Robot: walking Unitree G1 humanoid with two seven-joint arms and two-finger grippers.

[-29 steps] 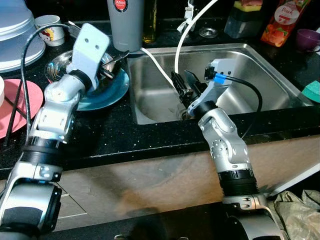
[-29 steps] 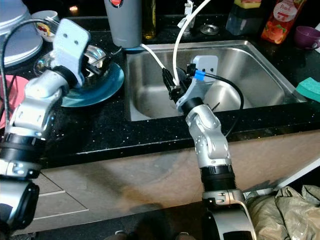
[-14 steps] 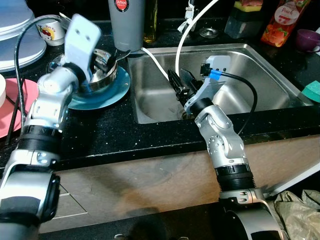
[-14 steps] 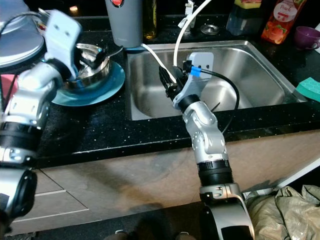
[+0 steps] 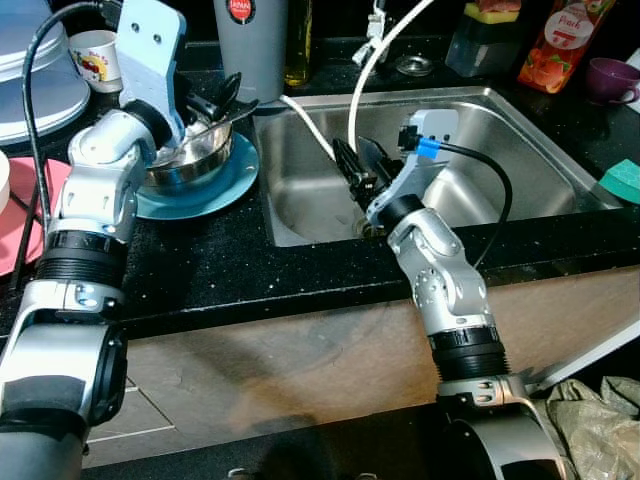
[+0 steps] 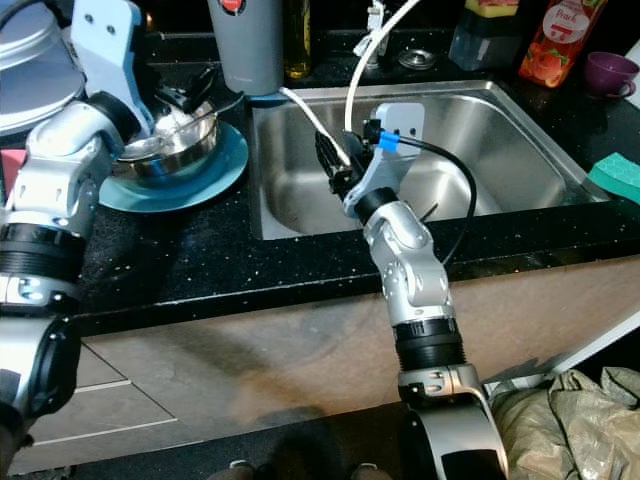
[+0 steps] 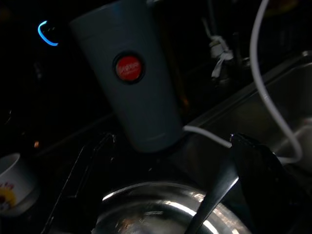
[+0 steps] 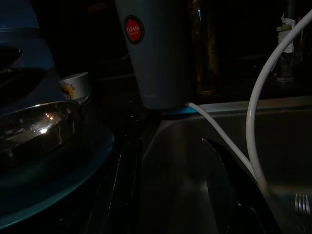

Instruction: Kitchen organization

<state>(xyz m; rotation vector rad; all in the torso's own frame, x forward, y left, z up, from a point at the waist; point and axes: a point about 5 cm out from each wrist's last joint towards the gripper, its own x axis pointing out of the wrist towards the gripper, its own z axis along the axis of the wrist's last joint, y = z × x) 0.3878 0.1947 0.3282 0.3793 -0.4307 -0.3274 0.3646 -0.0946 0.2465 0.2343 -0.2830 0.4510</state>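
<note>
Steel bowl (image 5: 192, 160) is sitting on the blue plate (image 5: 215, 185) beside the sink (image 5: 500, 130); the left gripper (image 5: 222, 98) is hanging over the bowl, fingers spread and grasping nothing; the right gripper (image 5: 358, 172) is reaching into the sink, fingers parted and empty, by the white hose (image 5: 312, 130).

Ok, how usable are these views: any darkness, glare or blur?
Head views: evenly lit and sharp, mild glare on the sink steel. Left wrist view: very dark, the grey tumbler and bowl rim still readable. Right wrist view: equally dim, the white hose brightest.
</note>
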